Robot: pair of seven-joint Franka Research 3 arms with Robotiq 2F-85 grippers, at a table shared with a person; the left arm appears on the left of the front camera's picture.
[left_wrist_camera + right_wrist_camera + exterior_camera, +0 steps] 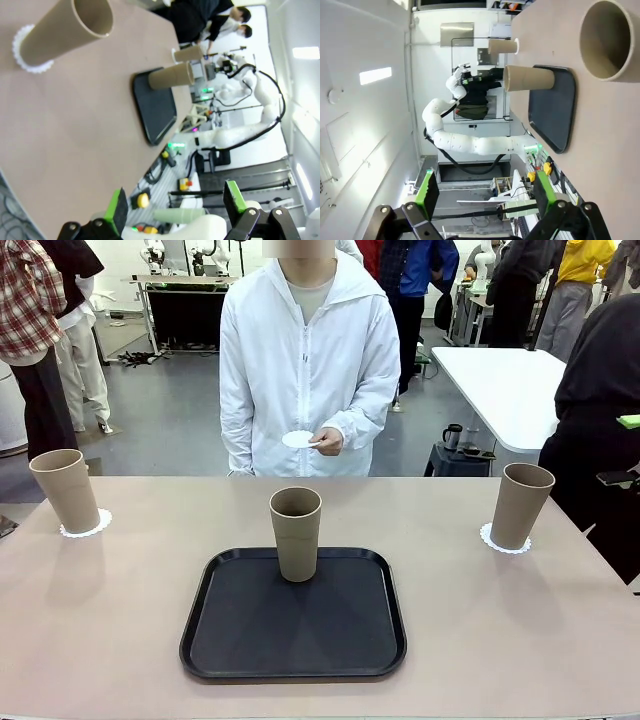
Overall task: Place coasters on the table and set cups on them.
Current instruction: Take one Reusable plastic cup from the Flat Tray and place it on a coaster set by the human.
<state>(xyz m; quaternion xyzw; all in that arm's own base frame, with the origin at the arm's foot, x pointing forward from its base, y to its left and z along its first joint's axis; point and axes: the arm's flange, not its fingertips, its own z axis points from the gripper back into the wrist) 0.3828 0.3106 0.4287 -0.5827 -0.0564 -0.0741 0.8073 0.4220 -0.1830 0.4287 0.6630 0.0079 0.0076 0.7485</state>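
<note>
3 upright obstacles: left cup (65, 490) and right cup (522, 505) near the table's (110, 620) far corners, middle cup (296, 533) on the black tray's (290, 640) far edge. Bare tabletop lies open between them, and the tray's near half is free.

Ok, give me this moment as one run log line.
left cup, right cup on coasters | middle cup on tray | person's hand holds spare coaster | left gripper open | right gripper open
</note>
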